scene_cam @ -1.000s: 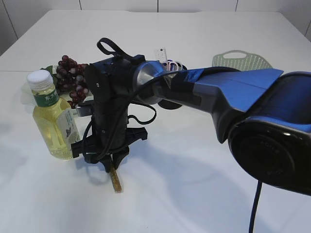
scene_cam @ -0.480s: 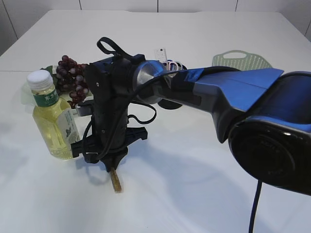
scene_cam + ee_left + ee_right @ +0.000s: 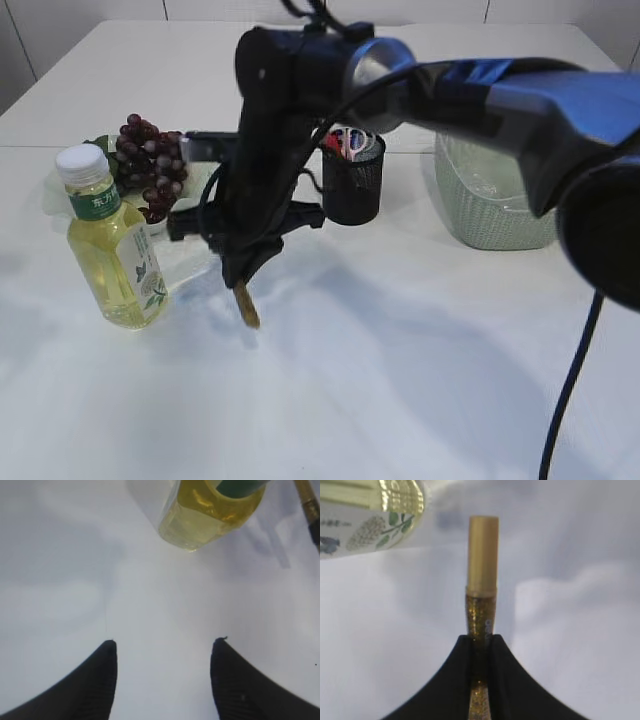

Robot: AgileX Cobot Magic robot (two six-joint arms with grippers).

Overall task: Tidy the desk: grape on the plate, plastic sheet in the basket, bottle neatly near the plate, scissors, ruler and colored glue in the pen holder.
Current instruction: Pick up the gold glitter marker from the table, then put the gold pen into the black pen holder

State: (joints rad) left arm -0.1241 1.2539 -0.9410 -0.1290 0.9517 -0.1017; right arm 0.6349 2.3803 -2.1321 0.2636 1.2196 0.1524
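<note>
We read this as a robot test lab staged as a desk: a bare white worktop (image 3: 420,400) backed by plain white wall panels, with a blue and black robot arm (image 3: 500,95) reaching over it. A few props sit on it: bottle (image 3: 108,245), grapes (image 3: 148,165), black mesh pen holder (image 3: 353,180), pale green basket (image 3: 490,205). We see no personal clutter or room furniture.

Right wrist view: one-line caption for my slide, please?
Black fingers shut on a gold glitter glue pen, its cap pointing away, above the white table beside a yellow-liquid plastic bottle.
</note>
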